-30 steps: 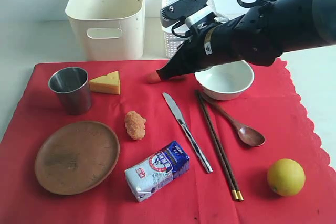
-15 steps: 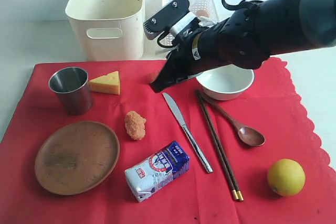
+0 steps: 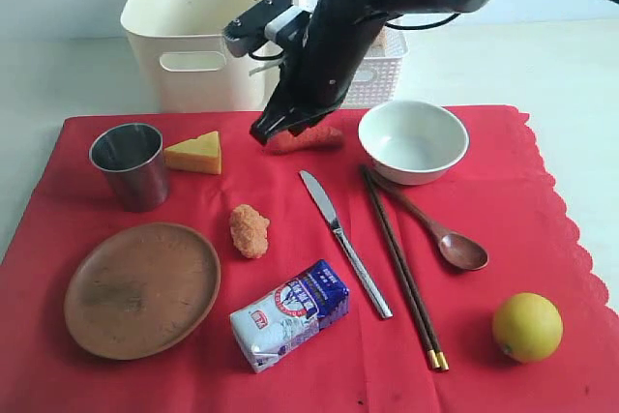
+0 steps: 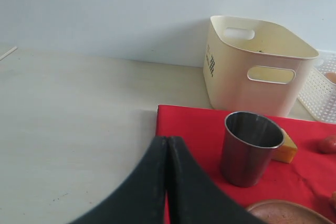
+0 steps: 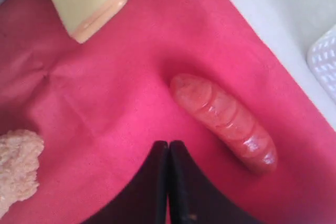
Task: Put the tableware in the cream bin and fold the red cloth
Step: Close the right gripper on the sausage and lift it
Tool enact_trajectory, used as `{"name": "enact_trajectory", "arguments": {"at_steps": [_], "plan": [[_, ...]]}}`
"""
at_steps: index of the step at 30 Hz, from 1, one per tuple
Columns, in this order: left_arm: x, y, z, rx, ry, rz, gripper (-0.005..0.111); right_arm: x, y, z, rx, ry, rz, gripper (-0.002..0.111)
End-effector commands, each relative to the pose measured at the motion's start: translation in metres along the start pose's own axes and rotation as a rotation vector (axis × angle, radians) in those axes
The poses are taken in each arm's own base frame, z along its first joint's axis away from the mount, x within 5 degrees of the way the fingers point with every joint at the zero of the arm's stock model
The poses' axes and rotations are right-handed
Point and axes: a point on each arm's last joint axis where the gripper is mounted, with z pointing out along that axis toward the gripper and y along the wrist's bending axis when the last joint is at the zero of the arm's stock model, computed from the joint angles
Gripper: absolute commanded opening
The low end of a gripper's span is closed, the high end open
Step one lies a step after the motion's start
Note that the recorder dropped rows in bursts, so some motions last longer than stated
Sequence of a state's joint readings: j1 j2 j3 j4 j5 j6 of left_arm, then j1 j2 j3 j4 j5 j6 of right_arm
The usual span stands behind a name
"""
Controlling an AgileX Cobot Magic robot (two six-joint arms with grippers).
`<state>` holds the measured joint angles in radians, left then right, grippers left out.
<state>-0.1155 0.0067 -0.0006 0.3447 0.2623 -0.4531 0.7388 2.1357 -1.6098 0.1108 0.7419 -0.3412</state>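
On the red cloth point(image 3: 542, 239) lie the steel cup point(image 3: 131, 164), brown wooden plate point(image 3: 141, 288), silver knife point(image 3: 343, 242), gold-tipped chopsticks point(image 3: 401, 270), dark wooden spoon point(image 3: 440, 231) and pale bowl point(image 3: 413, 140). The cream bin point(image 3: 198, 26) stands behind the cloth. My right gripper point(image 3: 259, 134) is shut and empty, low over the cloth just left of the sausage point(image 3: 308, 139); in the right wrist view that gripper point(image 5: 168, 145) sits beside the sausage point(image 5: 226, 123). My left gripper point(image 4: 167, 141) is shut and empty, near the cloth's corner, with the cup point(image 4: 250, 148) and bin point(image 4: 255, 64) beyond it.
A white lattice basket point(image 3: 372, 74) stands right of the bin. Cheese point(image 3: 194, 154), a nugget point(image 3: 250, 230), a blue-white milk packet point(image 3: 289, 314) and a lemon point(image 3: 526, 326) also lie on the cloth. Bare pale table point(image 4: 73, 124) lies left of the cloth.
The right arm has swung left and back, moving clear of the bowl and uncovering the sausage; its gripper tip now points down left of the sausage. Nothing on the cloth has moved.
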Motion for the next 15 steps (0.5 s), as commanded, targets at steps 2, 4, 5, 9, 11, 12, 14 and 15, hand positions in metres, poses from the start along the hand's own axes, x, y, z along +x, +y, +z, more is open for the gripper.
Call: {"name": "enact_trajectory", "arguments": {"at_steps": [2,4,5,9,11,12,14,15], "plan": [[-0.001,0.0,0.0,0.002,-0.012,0.005,0.002,0.0,-0.045,0.008,-0.131,0.046,0.11,0.0],[-0.001,0.0,0.0,0.002,-0.012,0.005,0.002,0.004,-0.058,0.011,-0.18,0.024,0.126,0.0],[-0.001,0.0,0.0,0.002,-0.012,0.005,0.002,0.005,-0.06,0.012,-0.178,0.023,0.132,0.0],[-0.001,0.0,0.0,0.002,-0.012,0.005,0.002,0.003,-0.061,0.015,-0.155,0.007,0.123,0.0],[-0.001,0.0,0.0,0.002,-0.012,0.005,0.002,0.0,-0.059,0.016,-0.141,-0.013,0.116,0.0],[-0.001,0.0,0.0,0.002,-0.012,0.005,0.002,-0.002,-0.059,0.017,-0.117,-0.03,0.11,0.002],[-0.001,0.0,0.0,0.002,-0.012,0.005,0.002,-0.003,-0.059,0.017,-0.106,-0.044,0.108,0.011],[-0.001,0.0,0.0,0.002,-0.012,0.005,0.002,-0.003,-0.059,0.017,-0.106,-0.044,0.108,0.015]]}}
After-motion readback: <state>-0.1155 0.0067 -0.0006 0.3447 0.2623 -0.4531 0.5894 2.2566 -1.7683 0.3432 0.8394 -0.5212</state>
